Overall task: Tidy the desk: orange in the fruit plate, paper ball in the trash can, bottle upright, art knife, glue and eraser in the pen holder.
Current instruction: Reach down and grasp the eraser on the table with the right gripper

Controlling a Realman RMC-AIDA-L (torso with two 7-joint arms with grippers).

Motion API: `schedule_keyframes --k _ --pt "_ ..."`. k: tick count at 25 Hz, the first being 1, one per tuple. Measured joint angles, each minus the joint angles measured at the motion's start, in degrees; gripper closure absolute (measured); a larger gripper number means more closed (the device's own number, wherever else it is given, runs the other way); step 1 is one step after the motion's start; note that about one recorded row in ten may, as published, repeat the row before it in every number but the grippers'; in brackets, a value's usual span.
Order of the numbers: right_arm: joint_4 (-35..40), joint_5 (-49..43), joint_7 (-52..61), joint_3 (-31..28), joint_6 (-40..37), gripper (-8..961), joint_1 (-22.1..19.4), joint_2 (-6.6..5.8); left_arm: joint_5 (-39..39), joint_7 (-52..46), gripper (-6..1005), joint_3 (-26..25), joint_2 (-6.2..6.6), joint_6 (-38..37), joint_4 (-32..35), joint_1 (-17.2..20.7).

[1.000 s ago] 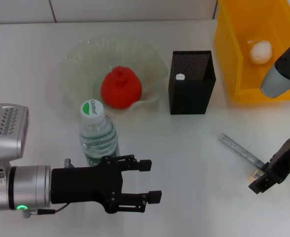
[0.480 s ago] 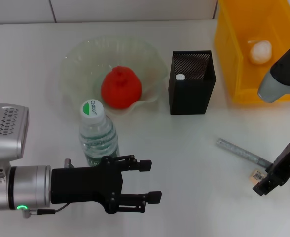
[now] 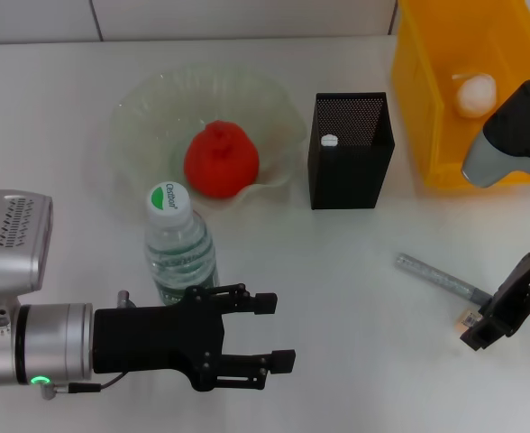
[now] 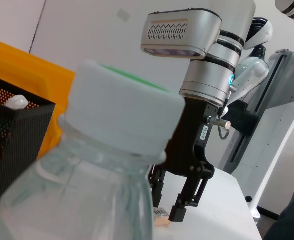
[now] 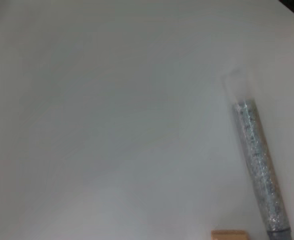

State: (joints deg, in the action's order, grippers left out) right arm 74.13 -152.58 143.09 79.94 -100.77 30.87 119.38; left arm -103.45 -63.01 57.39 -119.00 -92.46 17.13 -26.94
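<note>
The orange lies in the pale-green fruit plate. Beside the plate the bottle stands upright, just behind my open left gripper, and it fills the left wrist view. The glue's white end shows inside the black mesh pen holder. In the yellow trash can rests the paper ball. The grey art knife lies flat on the table. Close to its near end is the small eraser. My right gripper hangs open right over the eraser.
The right wrist view looks down on bare white table, with the art knife and a corner of the eraser. The pen holder and trash can stand behind the bottle. A white wall runs along the table's far edge.
The art knife's far end has swung slightly toward me. My right gripper shifted a little to the right over the eraser. The left arm and bottle are still.
</note>
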Motion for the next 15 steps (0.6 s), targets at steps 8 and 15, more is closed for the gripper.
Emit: schedule_keyframes --k 8,15 --pt "0.4 -2.1 2.5 3.3 0.3 544 0.8 -0.03 0.0 0.0 200 0.0 0.0 0.0 0.0 0.0" --pt "0.8 -2.2 3.1 4.0 0.5 619 1.0 -0.01 0.0 0.4 200 0.0 0.0 0.0 0.0 0.0"
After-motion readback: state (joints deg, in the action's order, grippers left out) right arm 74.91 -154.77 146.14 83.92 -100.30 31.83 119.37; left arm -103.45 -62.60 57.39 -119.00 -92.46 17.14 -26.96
